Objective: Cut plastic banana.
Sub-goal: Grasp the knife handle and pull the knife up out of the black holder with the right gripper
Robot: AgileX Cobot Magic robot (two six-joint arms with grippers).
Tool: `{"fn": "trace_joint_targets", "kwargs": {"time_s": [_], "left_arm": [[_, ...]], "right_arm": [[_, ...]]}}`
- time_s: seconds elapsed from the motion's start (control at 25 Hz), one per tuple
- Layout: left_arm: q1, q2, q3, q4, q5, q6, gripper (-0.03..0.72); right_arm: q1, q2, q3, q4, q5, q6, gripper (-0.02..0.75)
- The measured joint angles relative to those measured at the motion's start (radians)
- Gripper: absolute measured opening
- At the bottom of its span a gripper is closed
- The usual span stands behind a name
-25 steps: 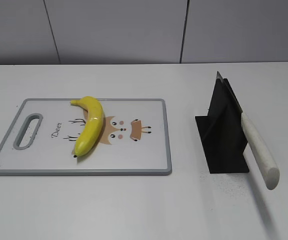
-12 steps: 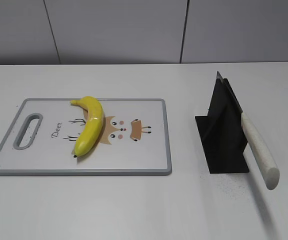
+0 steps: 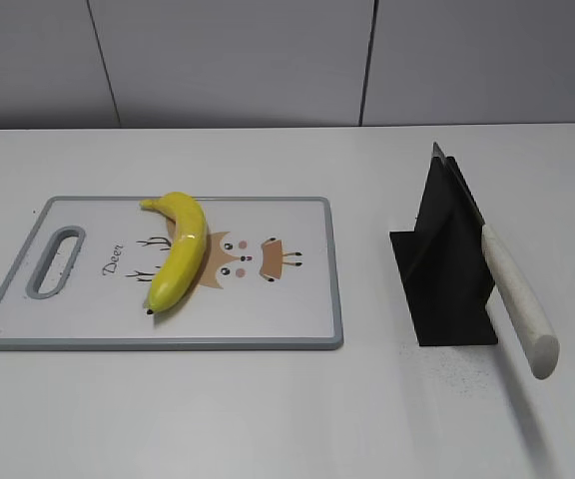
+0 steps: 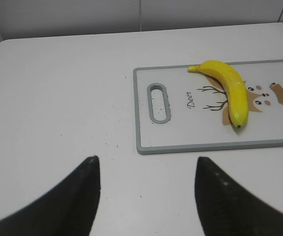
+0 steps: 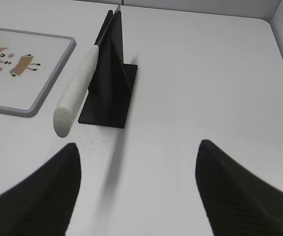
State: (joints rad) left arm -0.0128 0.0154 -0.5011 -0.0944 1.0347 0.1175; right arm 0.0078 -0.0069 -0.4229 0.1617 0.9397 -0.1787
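The plastic banana [image 3: 179,249] is bright yellow and curved. It lies on the white cutting board [image 3: 287,319] over a deer drawing, and also shows in the left wrist view [image 4: 230,88]. A knife with a white handle [image 3: 519,299] rests slanted in a black stand [image 3: 447,269] on the right; in the right wrist view the handle [image 5: 77,88] sticks out toward me. My left gripper [image 4: 146,167] is open and empty, near the board's handle end. My right gripper [image 5: 137,152] is open and empty, in front of the stand. Neither gripper shows in the exterior view.
The cutting board [image 4: 190,146] has a grey rim and a handle slot [image 4: 157,102] at its left end. The white table has a wall behind it and a corner at the far right [image 5: 274,29]. Small dark specks lie on the table by the stand.
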Motion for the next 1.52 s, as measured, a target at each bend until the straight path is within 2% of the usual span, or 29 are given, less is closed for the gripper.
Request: {"fn": "trace_joint_targets", "kwargs": {"time_s": [0.12,0.32,0.44,0.68,0.92,1.08,1.32,1.52], "left_arm": [[0.000,0.000,0.000,0.000,0.000,0.000,0.592],[0.000,0.000,0.000,0.000,0.000,0.000,0.592],[0.000,0.000,0.000,0.000,0.000,0.000,0.592],[0.000,0.000,0.000,0.000,0.000,0.000,0.592],[0.000,0.000,0.000,0.000,0.000,0.000,0.592],[0.000,0.000,0.000,0.000,0.000,0.000,0.592],[0.000,0.000,0.000,0.000,0.000,0.000,0.592],[0.000,0.000,0.000,0.000,0.000,0.000,0.592]], "right_arm": [[0.000,0.000,0.000,0.002,0.000,0.000,0.571],[0.000,0.023,-0.008,0.055,-0.006,0.019,0.644],[0.000,0.087,-0.047,0.069,-0.026,0.049,0.658],[0.000,0.330,-0.194,0.069,-0.007,0.062,0.650],[0.002,0.633,-0.378,0.071,0.139,0.072,0.615],[0.062,0.814,-0.477,0.070,0.225,0.076,0.599],[0.215,1.054,-0.558,0.025,0.246,0.083,0.592],[0.242,1.216,-0.570,0.028,0.244,0.131,0.592]]}}
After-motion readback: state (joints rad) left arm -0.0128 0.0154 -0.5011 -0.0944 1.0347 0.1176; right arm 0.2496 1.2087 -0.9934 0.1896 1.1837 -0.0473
